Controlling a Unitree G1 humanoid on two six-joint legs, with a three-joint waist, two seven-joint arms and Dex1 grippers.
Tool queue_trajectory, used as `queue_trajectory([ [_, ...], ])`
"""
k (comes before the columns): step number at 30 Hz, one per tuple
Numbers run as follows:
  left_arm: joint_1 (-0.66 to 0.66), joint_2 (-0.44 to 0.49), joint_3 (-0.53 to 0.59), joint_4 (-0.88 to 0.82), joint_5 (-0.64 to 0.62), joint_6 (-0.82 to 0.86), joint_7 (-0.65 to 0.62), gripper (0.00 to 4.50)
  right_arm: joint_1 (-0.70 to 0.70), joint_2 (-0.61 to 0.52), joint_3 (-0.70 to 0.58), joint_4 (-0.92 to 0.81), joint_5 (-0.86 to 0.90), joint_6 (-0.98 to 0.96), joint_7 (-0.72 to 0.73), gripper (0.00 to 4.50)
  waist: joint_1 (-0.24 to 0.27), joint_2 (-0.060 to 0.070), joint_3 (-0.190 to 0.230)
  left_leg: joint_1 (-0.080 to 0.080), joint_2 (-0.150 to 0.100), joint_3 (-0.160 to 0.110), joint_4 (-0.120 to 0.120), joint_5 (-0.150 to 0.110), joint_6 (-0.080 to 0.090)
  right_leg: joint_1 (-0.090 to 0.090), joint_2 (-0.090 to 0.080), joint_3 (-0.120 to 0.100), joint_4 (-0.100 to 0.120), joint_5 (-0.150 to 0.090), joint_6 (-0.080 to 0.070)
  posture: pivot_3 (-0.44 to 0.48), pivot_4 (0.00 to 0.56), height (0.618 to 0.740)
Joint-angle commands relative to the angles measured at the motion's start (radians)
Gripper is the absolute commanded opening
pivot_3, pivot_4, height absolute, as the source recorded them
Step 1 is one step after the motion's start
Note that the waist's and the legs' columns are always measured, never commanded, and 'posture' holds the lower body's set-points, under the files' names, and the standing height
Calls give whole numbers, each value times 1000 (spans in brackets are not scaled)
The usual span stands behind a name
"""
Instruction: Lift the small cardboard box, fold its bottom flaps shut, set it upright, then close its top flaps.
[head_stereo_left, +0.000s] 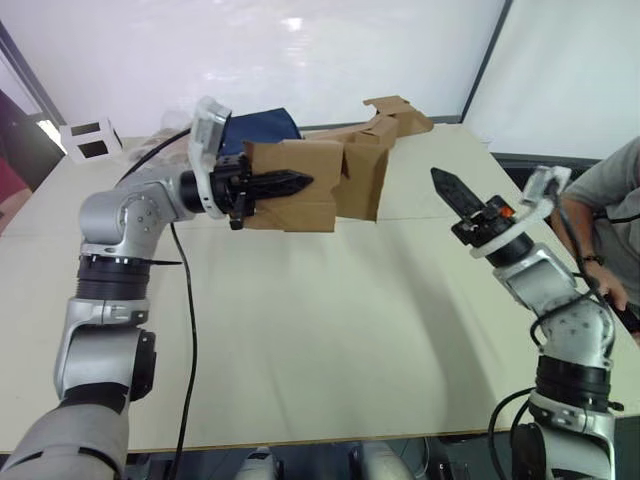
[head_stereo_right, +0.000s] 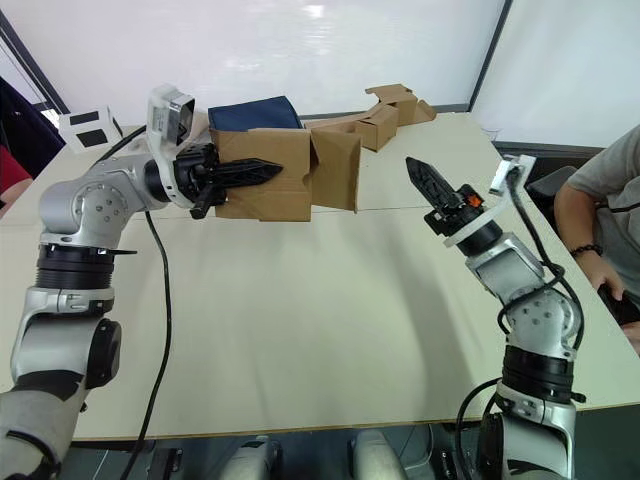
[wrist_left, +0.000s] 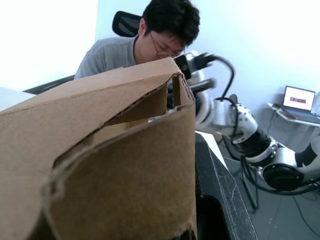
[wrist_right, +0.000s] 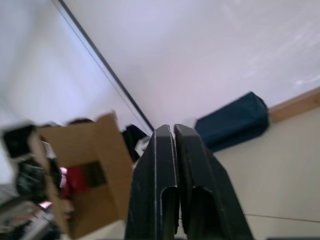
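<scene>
now the left claw (head_stereo_right: 262, 170) pinches the box (head_stereo_right: 268, 175) aloft; the right claw (head_stereo_right: 418, 172), pressed together, should push the bottom flaps (head_stereo_right: 336, 168) gently inward.

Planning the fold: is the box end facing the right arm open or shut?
Open. On the small cardboard box a flap hangs outward, and the right wrist view looks into its hollow.

small cardboard box (head_stereo_left: 300, 185) above table (head_stereo_left: 330, 330) — left; person (head_stereo_left: 610, 220) right

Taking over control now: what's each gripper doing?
Left gripper: shut on the box, held above the table.
Right gripper: shut, empty.
</scene>
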Motion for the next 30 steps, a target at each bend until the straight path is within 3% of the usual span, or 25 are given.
queue_trajectory([
  [1,-24,5,23,-30,-22,1,-4,0,-43,14,56,17,-86,-44,31,15,0,0,0,0,0,0,0,0,0,0,0,0,0,0,0,0,150,740],
  [8,-20,4,24,-29,-19,1,2,0,-26,57,89,-101,45,62,148,15,2,0,0,-1,0,0,0,2,-4,0,0,0,0,0,0,0,150,740],
  [21,-25,-4,12,-10,-12,-4,-12,0,41,137,90,-207,147,105,99,15,1,0,0,-1,0,0,0,2,-4,0,0,0,0,0,0,0,150,740],
  [24,-29,-7,13,-6,-11,-5,-13,0,42,154,91,-203,153,104,95,654,2,0,0,-1,0,0,0,2,-4,0,0,0,0,0,0,0,150,740],
  [26,-30,-9,13,-5,-11,-6,-14,0,43,165,87,-199,164,105,90,1378,2,0,0,-1,0,0,0,2,-4,0,0,0,0,0,0,0,150,740],
  [30,-37,-10,15,12,-7,-13,-18,0,49,197,73,-184,190,98,76,1378,1,0,0,-1,0,0,0,2,-4,0,0,0,0,0,0,0,150,740],
])
